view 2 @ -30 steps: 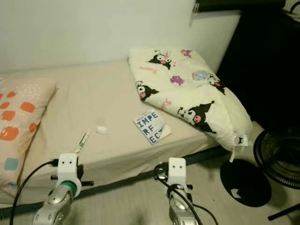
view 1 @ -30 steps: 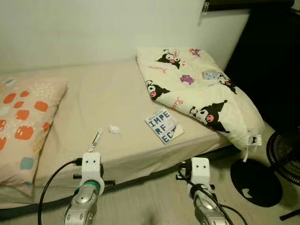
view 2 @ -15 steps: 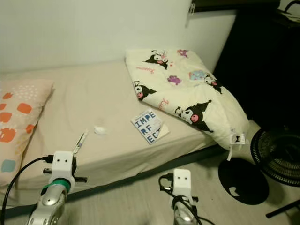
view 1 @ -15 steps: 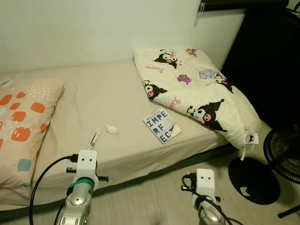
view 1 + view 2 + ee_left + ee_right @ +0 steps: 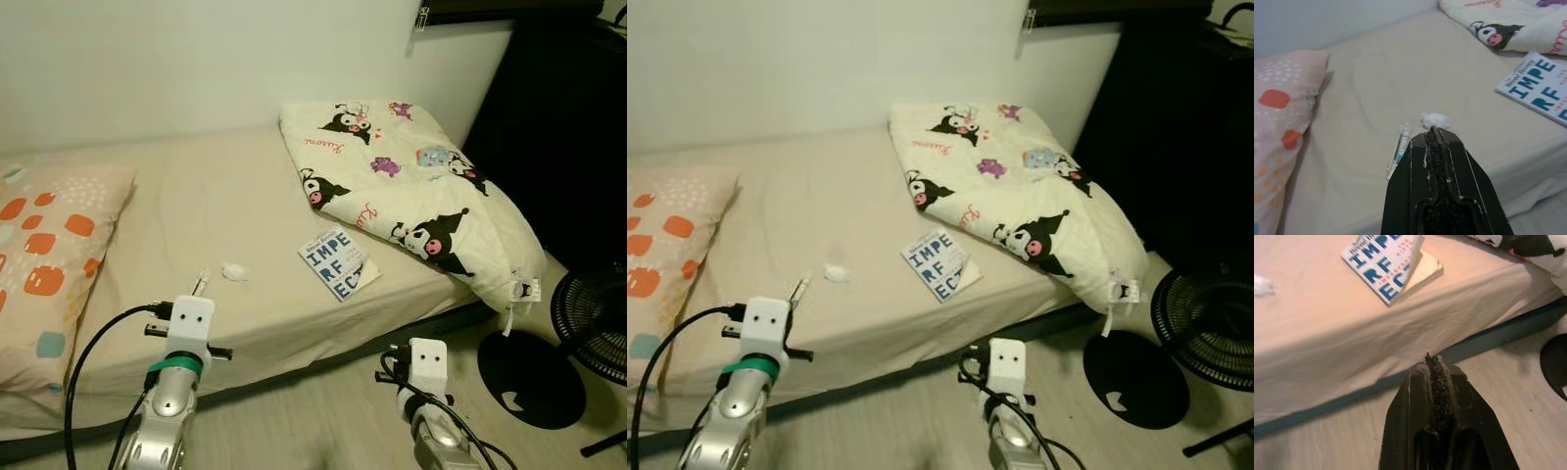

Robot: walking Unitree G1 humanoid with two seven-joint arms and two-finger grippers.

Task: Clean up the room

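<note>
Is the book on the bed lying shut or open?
Nearly shut: the book lies flat on the bed, its front cover lifted slightly.

On the bed [image 5: 225, 211] — pillow [image 5: 49, 264] far left, tube [image 5: 1399, 149] beside the tissue wad [image 5: 234, 271], book [image 5: 338, 262] right of those, folded blanket [image 5: 411, 191] far right — fan [image 5: 593, 323] on the floor.

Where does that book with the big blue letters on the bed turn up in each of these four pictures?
Left eye view: book near the mattress front edge, middle-right.
Right eye view: same spot, centre.
Left wrist view: far right edge.
Right wrist view: at the top.
Shared landmark: small white wad beside it.
</note>
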